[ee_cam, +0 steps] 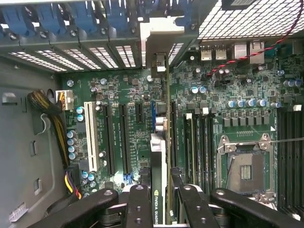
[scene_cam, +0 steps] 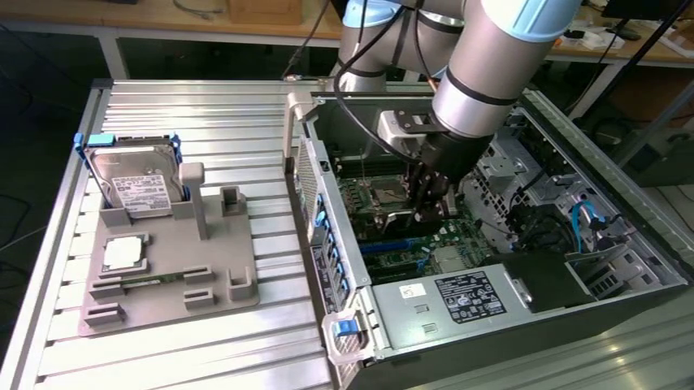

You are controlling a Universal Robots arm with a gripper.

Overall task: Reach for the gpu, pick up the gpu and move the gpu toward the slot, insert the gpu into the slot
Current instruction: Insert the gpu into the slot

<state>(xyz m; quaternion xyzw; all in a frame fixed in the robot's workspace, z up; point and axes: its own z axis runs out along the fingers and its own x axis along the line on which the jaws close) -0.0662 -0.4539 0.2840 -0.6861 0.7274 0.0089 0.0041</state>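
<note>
Off to the exterior view's left of the open metal computer case [scene_cam: 325, 183], a boxy silver hard drive [scene_cam: 136, 187] stands upright on a flat grey fixture plate [scene_cam: 162, 284], with a square silver chip [scene_cam: 123, 253] lying on the same plate. Inside the case, the gripper [scene_cam: 428, 207] has its black fingers [ee_cam: 138, 199] clamped on the gpu [ee_cam: 158, 147], a thin card seen edge-on above the green motherboard [ee_cam: 118, 90]. It runs along the long, narrow blue slot [ee_cam: 153, 111]; seated or not, can't tell.

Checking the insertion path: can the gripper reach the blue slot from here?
Probably yes: the gripper, shut on the gpu, hangs in line with the slot, and nothing seems to lie between them.
</note>
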